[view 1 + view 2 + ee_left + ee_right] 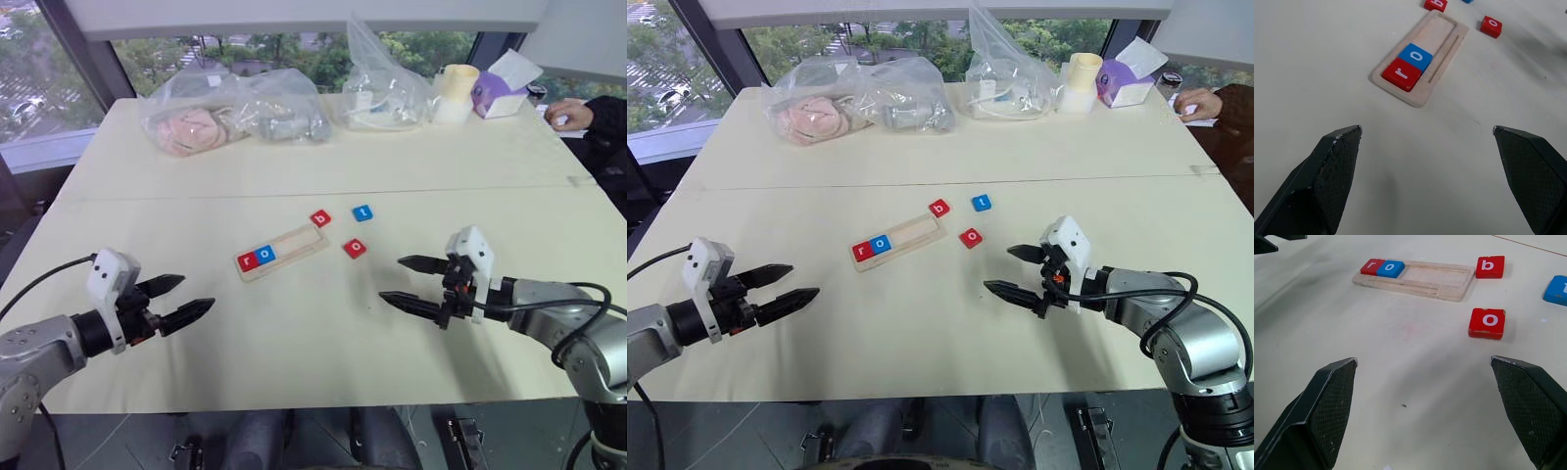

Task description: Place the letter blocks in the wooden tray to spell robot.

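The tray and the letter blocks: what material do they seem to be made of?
The wooden tray looks like pale, unpainted wood: matt surface, faint grain. The letter blocks, such as the red o, seem painted wood or plastic: smooth red or blue faces, white letters, slightly worn corners.

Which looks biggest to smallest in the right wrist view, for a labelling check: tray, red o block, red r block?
1. Tray.
2. Red o block.
3. Red r block, which looks smaller probably because it lies farther from the camera.
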Controlling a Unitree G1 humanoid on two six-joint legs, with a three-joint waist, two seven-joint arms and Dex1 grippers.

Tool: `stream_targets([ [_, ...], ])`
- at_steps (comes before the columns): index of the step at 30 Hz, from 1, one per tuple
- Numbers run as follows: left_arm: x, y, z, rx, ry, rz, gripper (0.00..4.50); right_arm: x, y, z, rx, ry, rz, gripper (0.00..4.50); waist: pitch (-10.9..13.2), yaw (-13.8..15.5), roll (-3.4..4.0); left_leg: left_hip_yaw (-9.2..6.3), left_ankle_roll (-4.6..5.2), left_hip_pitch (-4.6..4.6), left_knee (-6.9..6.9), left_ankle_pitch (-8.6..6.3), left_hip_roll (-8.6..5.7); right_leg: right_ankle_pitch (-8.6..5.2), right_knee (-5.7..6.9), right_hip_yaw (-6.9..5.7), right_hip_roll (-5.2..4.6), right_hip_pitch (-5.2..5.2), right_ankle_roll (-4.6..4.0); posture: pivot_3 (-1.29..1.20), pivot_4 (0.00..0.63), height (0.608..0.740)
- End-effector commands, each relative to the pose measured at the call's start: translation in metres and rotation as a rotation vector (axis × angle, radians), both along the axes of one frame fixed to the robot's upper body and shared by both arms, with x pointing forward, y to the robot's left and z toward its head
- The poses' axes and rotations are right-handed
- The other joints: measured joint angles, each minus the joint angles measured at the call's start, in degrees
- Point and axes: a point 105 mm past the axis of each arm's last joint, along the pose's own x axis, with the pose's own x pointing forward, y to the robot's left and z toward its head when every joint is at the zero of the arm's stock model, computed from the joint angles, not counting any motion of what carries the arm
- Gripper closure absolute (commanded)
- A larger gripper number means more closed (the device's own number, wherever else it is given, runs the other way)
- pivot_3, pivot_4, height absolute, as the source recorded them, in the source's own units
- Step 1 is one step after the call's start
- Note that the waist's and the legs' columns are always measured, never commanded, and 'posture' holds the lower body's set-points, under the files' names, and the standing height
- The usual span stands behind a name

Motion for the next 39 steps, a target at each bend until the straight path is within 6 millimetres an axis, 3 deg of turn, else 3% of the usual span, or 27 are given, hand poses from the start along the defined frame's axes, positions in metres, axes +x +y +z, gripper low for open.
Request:
stream_targets([
  [1, 0.002, 0.004, 0.012, 0.031, -0.077, 0.01, 0.0, 0.001, 0.004, 0.009, -0.004, -0.049, 0.023, 0.03, 0.0, 0.0, 0.0, 0.0, 0.0, 0.0, 0.0, 0.0, 0.0, 0.0, 0.0, 0.0, 0.0, 0.0, 0.0, 0.0, 0.15, 0.74],
  [15, 0.008, 0.013, 0.018, 0.078, -0.098, -0.007, 0.0, 0.0, 0.009, 0.009, -0.01, -0.062, 0.022, 0.03, 0.0, 0.0, 0.0, 0.01, 0.0, 0.0, 0.0, 0.0, 0.0, 0.0, 0.0, 0.0, 0.01, -0.01, 0.0, 0.0, 0.15, 0.74],
  [18, 0.021, 0.012, 0.024, 0.127, -0.139, -0.036, 0.0, 0.002, 0.015, 0.015, -0.001, -0.063, 0.045, 0.03, 0.0, 0.0, 0.0, 0.01, 0.0, 0.0, 0.0, 0.0, 0.0, 0.01, 0.01, -0.01, 0.01, -0.02, -0.01, 0.0, 0.15, 0.74],
  [27, 0.063, -0.036, 0.005, 0.182, -0.152, -0.295, 0.0, -0.008, 0.044, 0.024, -0.04, -0.061, 0.169, 0.03, 0.0, 0.7, -0.03, 0.09, 0.03, -0.04, 0.0, 0.02, -0.03, 0.04, 0.01, -0.03, 0.09, -0.08, 0.02, 0.0, 0.15, 0.74],
  [32, 0.084, -0.048, -0.008, 0.218, -0.177, -0.327, 0.0, -0.01, 0.049, 0.018, -0.044, -0.058, 0.158, 0.03, 0.0, 1.0, -0.04, 0.12, 0.04, -0.03, 0.01, 0.02, -0.02, 0.17, 0.02, 0.0, 0.12, -0.09, 0.24, 0.0, 0.15, 0.74],
  [39, 0.095, -0.058, -0.029, 0.256, -0.16, -0.382, 0.0, -0.013, 0.053, 0.016, -0.019, -0.068, 0.123, 0.03, 0.0, 1.0, -0.06, 0.12, 0.05, -0.03, 0.04, 0.03, -0.04, 0.24, 0.02, 0.01, 0.13, -0.08, 0.36, 0.0, 0.15, 0.74],
])
